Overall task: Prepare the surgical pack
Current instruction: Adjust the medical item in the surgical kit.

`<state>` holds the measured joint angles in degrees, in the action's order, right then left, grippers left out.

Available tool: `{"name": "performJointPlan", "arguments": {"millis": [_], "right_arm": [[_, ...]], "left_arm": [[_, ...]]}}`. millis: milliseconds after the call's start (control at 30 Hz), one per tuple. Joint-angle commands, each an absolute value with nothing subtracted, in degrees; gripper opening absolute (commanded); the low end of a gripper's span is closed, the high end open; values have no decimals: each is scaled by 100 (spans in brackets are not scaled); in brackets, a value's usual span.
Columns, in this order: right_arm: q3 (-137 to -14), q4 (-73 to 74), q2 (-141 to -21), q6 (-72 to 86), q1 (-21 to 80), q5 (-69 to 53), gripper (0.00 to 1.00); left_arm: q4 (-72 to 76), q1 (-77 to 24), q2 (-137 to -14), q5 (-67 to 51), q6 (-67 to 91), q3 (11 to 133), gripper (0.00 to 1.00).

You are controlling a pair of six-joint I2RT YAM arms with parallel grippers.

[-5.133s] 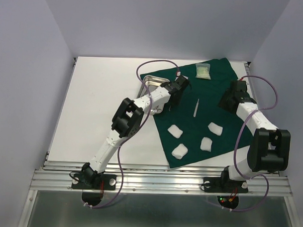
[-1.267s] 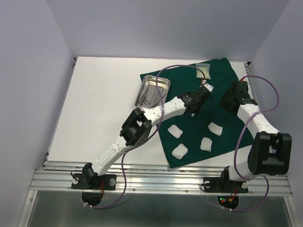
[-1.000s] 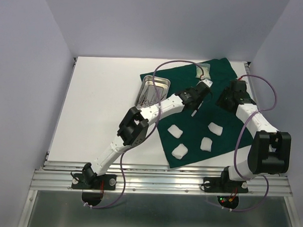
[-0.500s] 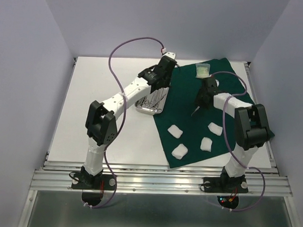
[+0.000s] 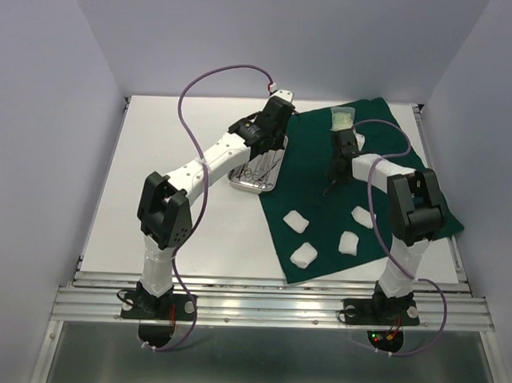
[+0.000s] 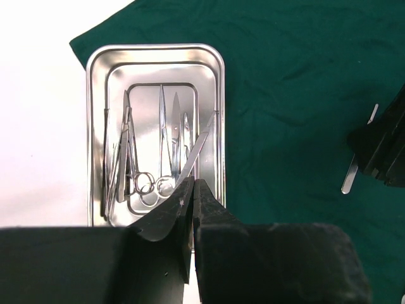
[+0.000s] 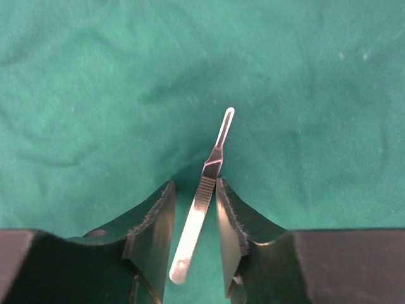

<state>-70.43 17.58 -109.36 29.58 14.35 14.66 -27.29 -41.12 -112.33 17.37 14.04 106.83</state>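
A dark green drape [image 5: 383, 175] covers the table's right half. On its left corner sits the steel tray [image 5: 242, 181] [image 6: 95, 126], which holds scissor-like forceps [image 6: 136, 180] and other steel tools. My left gripper [image 5: 270, 142] [image 6: 192, 183] hangs above the tray, shut on nothing. A flat steel handle [image 7: 204, 196] [image 6: 350, 178] lies on the drape. My right gripper [image 5: 330, 184] [image 7: 195, 182] is down over it, open, with one finger on each side. Several white gauze pads [image 5: 296, 221] lie nearer me, and a pale packet [image 5: 343, 119] lies at the drape's far edge.
Bare white tabletop [image 5: 173, 155] lies left of the tray. Purple cables loop over both arms. The enclosure's walls close in the back and both sides, and a metal rail [image 5: 269, 305] runs along the near edge.
My left arm has swung from the middle of the drape back over the tray. My right gripper has moved left onto the steel handle, and its jaws have narrowed around it.
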Motion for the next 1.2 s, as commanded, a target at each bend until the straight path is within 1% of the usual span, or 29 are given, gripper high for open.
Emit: {"name": "performJointPlan", "arguments": {"millis": [0,133,167,200,233,300,567,900,1167], "right_arm": [[-7338,1916,-11293,3041,1591,1906,36],[-7497,2083,-11408,3067,1652,2092,26],[-7480,2083,-11382,3076,1652,2118,22],[-7471,2083,-11356,3076,1652,2136,20],[-7453,2083,-11295,3094,1652,2144,14],[-7427,2066,-11206,3094,1705,2153,11],[-7392,1934,-10846,3085,1819,1995,6],[-7462,1881,-10705,3129,1978,1855,6],[-7760,1705,-11003,3278,2337,1468,6]], "left_arm": [[-2593,-4122,-11048,1767,1441,10565,14],[-2558,-4122,-10925,1775,1441,10459,14],[-2540,-4122,-10907,1775,1441,10433,14],[-2531,-4122,-10881,1775,1450,10398,14],[-2523,-4113,-10872,1775,1441,10380,14],[-2522,-4113,-10881,1775,1433,10389,14],[-2540,-4104,-10872,1793,1415,10450,14],[-2540,-4043,-10811,1846,1433,10397,14],[-2558,-4034,-10793,1828,1441,10380,14]]}}
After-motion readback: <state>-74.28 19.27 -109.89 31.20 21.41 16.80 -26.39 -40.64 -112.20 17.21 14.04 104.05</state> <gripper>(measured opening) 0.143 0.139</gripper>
